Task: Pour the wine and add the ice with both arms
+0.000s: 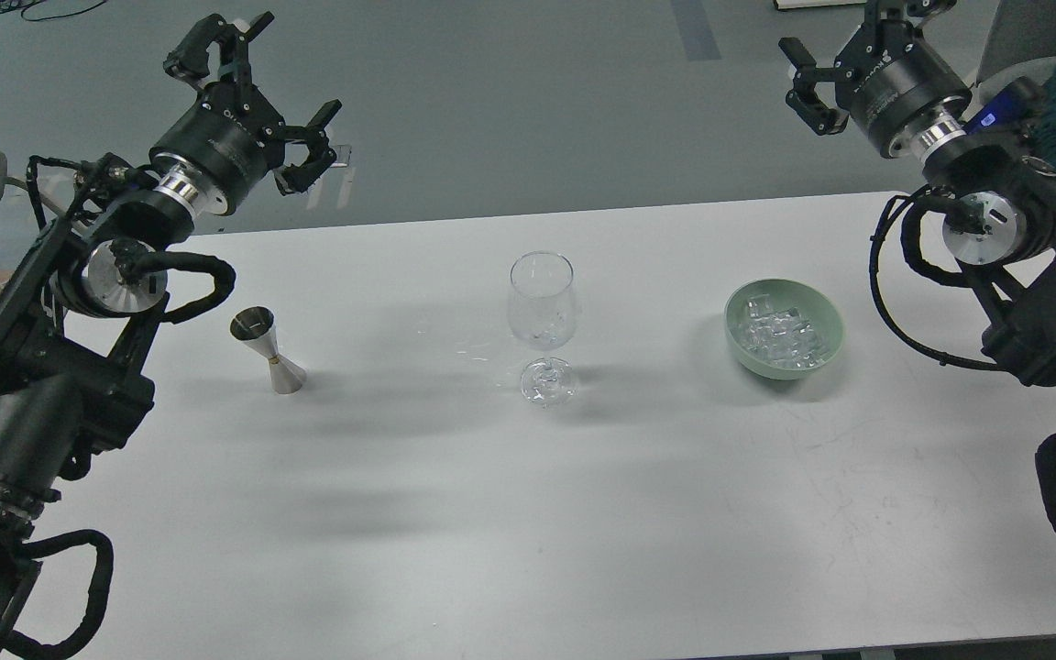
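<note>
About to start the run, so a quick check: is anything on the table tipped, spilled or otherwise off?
Nothing stands out. The clear stemmed wine glass and the silver metal jigger stand upright, and the clear ice cubes sit inside the pale green bowl. A few faint glints beside the glass base may be droplets; too small to tell.
</note>
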Tool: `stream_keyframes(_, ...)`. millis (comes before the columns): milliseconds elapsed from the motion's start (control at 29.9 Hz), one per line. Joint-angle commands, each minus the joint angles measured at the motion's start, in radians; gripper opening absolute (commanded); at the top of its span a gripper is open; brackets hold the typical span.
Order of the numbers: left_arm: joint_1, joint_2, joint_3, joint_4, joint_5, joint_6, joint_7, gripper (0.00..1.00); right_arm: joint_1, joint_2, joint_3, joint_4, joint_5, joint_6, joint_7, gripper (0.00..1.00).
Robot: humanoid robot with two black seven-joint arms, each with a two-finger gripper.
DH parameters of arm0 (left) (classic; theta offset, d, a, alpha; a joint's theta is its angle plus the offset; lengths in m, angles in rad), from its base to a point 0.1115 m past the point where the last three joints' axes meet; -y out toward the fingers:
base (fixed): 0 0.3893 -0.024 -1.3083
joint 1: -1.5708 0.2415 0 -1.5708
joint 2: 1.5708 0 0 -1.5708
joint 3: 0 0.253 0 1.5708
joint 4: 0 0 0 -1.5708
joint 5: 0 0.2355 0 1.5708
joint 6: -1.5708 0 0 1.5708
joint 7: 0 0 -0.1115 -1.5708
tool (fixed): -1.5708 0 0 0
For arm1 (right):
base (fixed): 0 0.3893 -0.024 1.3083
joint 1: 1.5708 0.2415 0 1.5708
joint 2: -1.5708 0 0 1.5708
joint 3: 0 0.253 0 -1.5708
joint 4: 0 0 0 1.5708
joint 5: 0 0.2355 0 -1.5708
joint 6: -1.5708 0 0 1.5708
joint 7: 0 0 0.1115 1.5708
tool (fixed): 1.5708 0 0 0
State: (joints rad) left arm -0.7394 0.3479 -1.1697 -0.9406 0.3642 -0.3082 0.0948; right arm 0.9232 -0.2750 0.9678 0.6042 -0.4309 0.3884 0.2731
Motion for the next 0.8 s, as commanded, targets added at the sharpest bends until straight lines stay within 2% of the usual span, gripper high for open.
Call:
stream_keyframes(0, 0.0, -0.001, -0.004, 0.003, -0.002, -0.014, -0.001, 0.98, 0.0, 0.01, 0.038, -0.006, 0.0, -0.002, 0.021, 1.0)
stream_keyframes(134, 0.0, -0.006, -0.027, 0.002, -0.031, -0.02, -0.02, 0.98, -0.007, 0.011, 0.06, -0.009, 0.0, -0.002, 0.04, 1.0)
stream_keyframes(267, 0.003, -0.001, -0.077, 0.008, -0.091, -0.129, -0.02, 0.98, -0.041, 0.0, 0.055, 0.0, -0.002, 0.0, 0.038, 1.0)
stream_keyframes(468, 0.006, 0.006, -0.064, 0.022, -0.083, -0.158, 0.003, 0.98, -0.067, -0.003, 0.057, 0.0, 0.0, 0.0, 0.037, 1.0)
stream_keyframes(502, 0.008, 0.009, -0.053, 0.022, -0.079, -0.181, -0.007, 0.98, -0.069, -0.004, 0.057, 0.0, 0.0, -0.002, 0.028, 1.0)
stream_keyframes(635, 0.0, 0.005, -0.07, 0.043, -0.086, -0.181, -0.009, 0.98, -0.064, -0.023, 0.063, 0.002, 0.0, 0.001, -0.014, 1.0)
stream_keyframes(702, -0.006, 0.003, -0.071, 0.086, -0.088, -0.181, -0.01, 0.98, -0.055, -0.023, 0.063, 0.002, 0.0, 0.001, -0.017, 1.0)
stream_keyframes(769, -0.021, 0.003, -0.071, 0.098, -0.088, -0.122, -0.01, 0.98, -0.049, -0.016, 0.063, 0.002, 0.0, -0.002, -0.015, 1.0)
